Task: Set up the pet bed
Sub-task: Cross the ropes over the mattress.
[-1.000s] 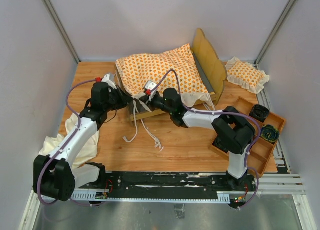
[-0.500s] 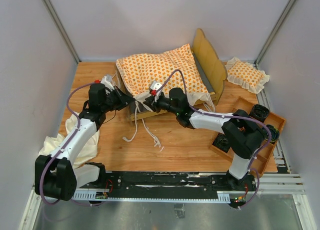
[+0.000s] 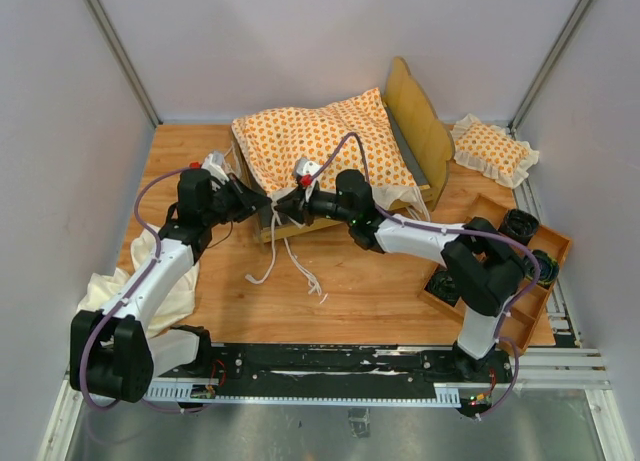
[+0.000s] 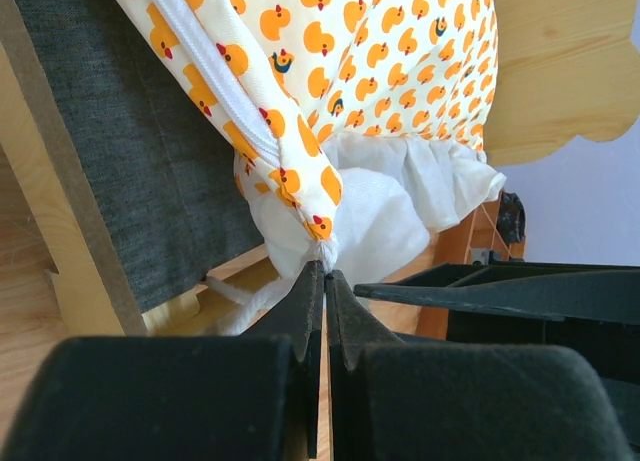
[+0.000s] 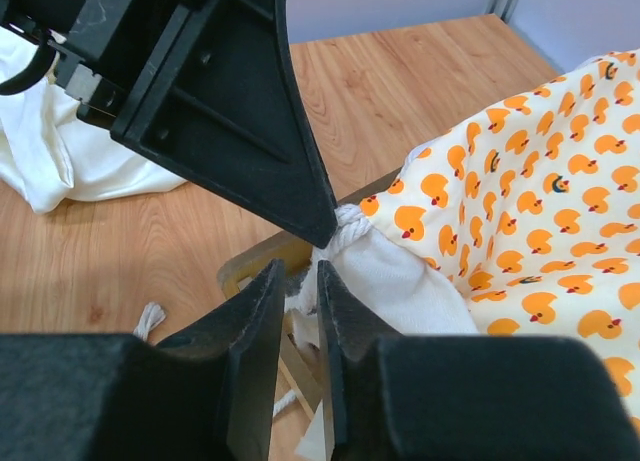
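A soft, light cushion [image 3: 320, 141], orange duck print with a cream ruffle, lies slumped across the wooden bed frame [image 3: 425, 121] at the back of the surface [image 3: 380, 291], its near corner overhanging the frame's foot. The left claw [image 4: 322, 273] is pinched tight on that corner's tip. The right claw [image 5: 298, 271] stands slightly parted at the ruffle [image 5: 390, 286] just beside it, not clearly gripping. The cushion looks floppy and likely to sag. Corners and seam seem the best holds, while the thin ruffle and loose tie strings [image 3: 300, 266] may slip.
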Controlling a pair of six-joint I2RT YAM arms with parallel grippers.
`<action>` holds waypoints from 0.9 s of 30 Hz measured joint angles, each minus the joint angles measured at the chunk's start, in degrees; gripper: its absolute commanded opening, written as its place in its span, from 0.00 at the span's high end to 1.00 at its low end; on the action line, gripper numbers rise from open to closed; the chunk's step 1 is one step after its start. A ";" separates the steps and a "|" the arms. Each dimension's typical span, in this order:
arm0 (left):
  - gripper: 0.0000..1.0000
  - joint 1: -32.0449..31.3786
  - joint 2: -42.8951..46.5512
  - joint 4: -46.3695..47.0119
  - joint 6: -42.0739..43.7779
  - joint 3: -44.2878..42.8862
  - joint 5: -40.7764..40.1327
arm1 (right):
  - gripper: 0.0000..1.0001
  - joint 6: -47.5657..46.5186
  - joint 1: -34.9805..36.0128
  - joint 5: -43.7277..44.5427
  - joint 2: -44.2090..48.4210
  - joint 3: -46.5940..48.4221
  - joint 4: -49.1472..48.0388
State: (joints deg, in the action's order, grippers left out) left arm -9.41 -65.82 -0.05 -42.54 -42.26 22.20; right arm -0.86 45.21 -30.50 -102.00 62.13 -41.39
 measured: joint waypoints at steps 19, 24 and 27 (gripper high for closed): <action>1.00 0.02 0.00 0.31 0.04 0.66 0.11 | 1.00 -1.05 0.00 -1.14 -6.78 3.98 0.00; 1.00 0.00 0.00 -0.13 1.99 0.61 -1.51 | 0.85 -0.31 0.00 -1.36 -6.78 3.91 -0.28; 1.00 0.02 0.00 -0.26 3.78 0.59 -3.02 | 0.99 2.05 -0.11 -1.60 -6.78 3.85 -0.39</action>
State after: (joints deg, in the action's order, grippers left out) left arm -9.39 -65.82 -0.32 -38.76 -41.67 19.18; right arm 1.19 45.10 -32.10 -108.77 65.98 -41.78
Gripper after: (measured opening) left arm 0.011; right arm 0.175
